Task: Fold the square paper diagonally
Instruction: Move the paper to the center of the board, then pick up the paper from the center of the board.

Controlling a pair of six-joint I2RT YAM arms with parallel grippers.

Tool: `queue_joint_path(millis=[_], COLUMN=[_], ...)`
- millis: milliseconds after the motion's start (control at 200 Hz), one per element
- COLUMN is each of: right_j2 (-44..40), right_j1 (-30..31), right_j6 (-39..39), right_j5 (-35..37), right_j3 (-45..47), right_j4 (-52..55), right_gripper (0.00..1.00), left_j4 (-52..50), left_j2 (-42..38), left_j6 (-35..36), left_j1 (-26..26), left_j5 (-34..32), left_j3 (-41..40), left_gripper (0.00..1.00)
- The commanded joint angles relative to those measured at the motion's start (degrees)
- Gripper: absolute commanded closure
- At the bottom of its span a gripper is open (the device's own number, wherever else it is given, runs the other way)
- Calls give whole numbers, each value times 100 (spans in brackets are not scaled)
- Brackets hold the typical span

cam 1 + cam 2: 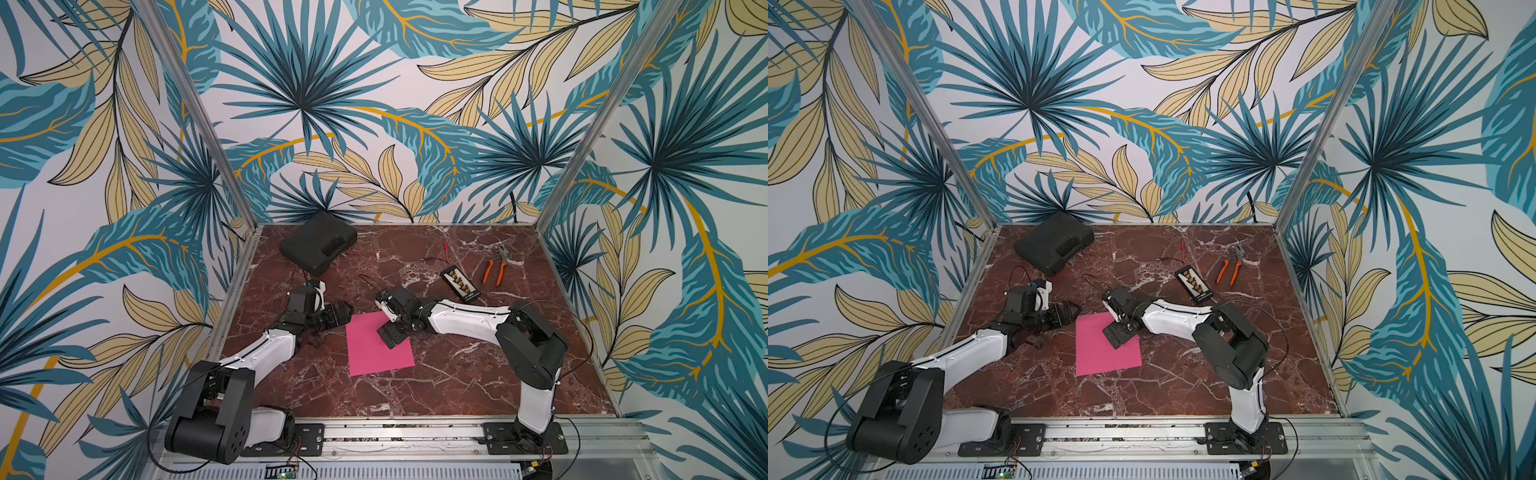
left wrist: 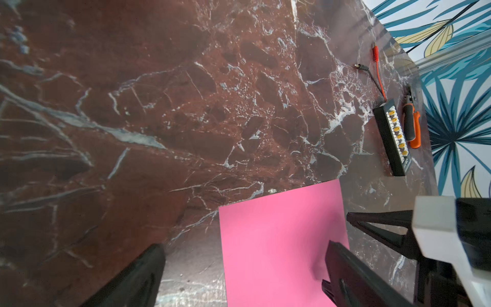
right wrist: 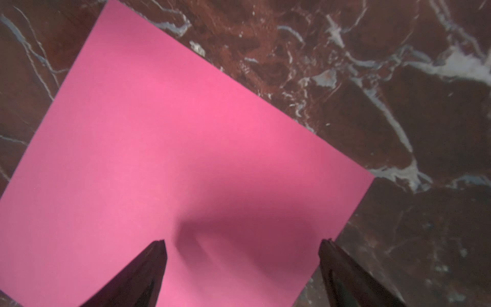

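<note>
Right wrist view: right hand (image 3: pixel 243 241) splayed over square paper (image 3: pixel 159 133).

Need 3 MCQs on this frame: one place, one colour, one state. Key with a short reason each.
1. Where do the orange-handled pliers lie?
A) front left
B) far right, beside the black connector board
C) far left

2. What colour is the square paper?
A) white
B) pink
C) green

3. What state is the square paper in?
A) flat, unfolded
B) folded into a triangle
C) crumpled

Key:
1 B: both top views show them just right of the board, near the far right wall.
2 B: it is bright pink in every view.
3 A: it lies as a full square, with no crease or doubled layer showing.
</note>
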State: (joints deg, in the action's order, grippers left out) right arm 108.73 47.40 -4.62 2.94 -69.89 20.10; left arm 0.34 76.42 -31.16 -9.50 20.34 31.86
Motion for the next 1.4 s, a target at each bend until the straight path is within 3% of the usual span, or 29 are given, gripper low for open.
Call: queue_joint_path(millis=[0,175,431,816,1247,1392], right_j2=[-563,-988,-850,-336,-238,-288], right_j1=[50,81,366,465,484,482], right_j6=[166,-79,-525,-891,-995,-1004], right_j5=[54,204,327,367,269,269], right_j3=[-7,436,724,779,1003,1081], right_j4=[417,815,1235,1229,808,703], right_gripper=[6,6,9,15,17,17], left_j4=[-57,84,215,-637,-45,71], left_j2=[138,390,553,777,1493,1439], left_j6=[106,42,-80,233,101,176], left_j1=[37,37,-44,-665,-1176,-1204], left_j5=[574,813,964,602,961,1099], left_j3=[164,88,-135,71,341,342], left_gripper=[0,0,0,0,0,14])
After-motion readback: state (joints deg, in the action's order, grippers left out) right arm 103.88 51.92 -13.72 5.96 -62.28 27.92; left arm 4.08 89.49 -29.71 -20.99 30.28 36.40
